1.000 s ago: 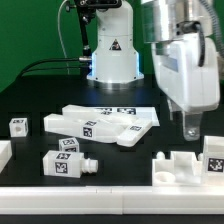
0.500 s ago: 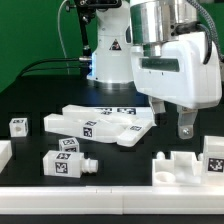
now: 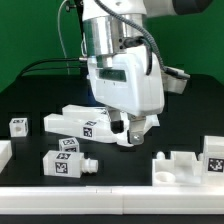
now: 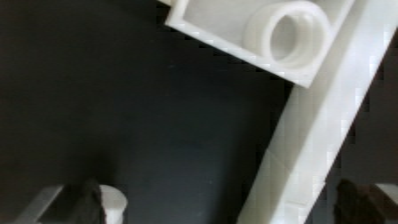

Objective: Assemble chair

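The hand (image 3: pixel 128 130) stands open in the centre of the exterior view, its two fingers (image 3: pixel 140 129) spread wide and pointing down with nothing held between them. It hangs low over the middle of the desk (image 3: pixel 30 100), above bare desk between the flat slab (image 3: pixel 78 111) of the chair kit and the long white rail.

In the wrist view the hand (image 4: pixel 231 203) shows the same spread. One fingertip (image 4: pixel 98 205) is over bare black desk (image 4: pixel 125 120). The other sits just beyond the long white rail along the front of the desk (image 4: pixel 311 140). The notched white piece by the rail carries a round recessed hole (image 4: pixel 294 35) near one corner.

The white arm (image 3: pixel 125 75) rises from the hand and fills the upper middle of the exterior view, hiding most of the slab.

A long block (image 3: pixel 65 123) with tags on its face lies just to the exterior view's left of the hand, against the slab. Farther that way a small tagged cube (image 3: pixel 18 126) stands alone.

In the lower left of the exterior view sits a blocky piece (image 3: pixel 60 163) with a tag on its front and a short peg (image 3: pixel 88 163) sticking out of its side. A bit of another white part (image 3: pixel 4 152) shows at the frame's left edge.

In the lower right a notched white piece (image 3: pixel 178 165) rests near a tagged block (image 3: pixel 213 160) at the frame's right edge. Both lie well apart from the hand.
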{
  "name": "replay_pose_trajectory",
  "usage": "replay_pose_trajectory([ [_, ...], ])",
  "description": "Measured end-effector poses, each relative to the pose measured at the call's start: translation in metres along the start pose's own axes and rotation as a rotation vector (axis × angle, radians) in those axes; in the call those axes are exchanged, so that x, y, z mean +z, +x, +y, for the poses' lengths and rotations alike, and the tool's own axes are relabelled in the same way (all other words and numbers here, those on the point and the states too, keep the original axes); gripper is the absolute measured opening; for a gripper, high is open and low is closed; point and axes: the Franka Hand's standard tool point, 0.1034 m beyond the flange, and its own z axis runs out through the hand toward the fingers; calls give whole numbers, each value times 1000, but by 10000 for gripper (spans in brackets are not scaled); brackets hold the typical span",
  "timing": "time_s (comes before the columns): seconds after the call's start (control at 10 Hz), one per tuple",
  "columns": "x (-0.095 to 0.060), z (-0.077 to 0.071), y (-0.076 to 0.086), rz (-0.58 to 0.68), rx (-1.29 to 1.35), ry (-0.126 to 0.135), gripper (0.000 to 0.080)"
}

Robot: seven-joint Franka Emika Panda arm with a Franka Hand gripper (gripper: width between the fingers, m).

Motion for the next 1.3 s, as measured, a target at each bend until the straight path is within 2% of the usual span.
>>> replay_pose_trajectory([
  [0.3,2,2,1,0,-2,-3,649],
  [0.4,8,11,14,21,-17,14,649],
  [0.5,16,25,25,30,-8,8,649],
  [0.8,30,52,28,64,-7,-8,649],
  [0.9,33,56,30,67,-14,-15,649],
  [1.1,40,66,55,87,-31,-25,649],
  [1.3,41,71,71,96,-33,-29,649],
])
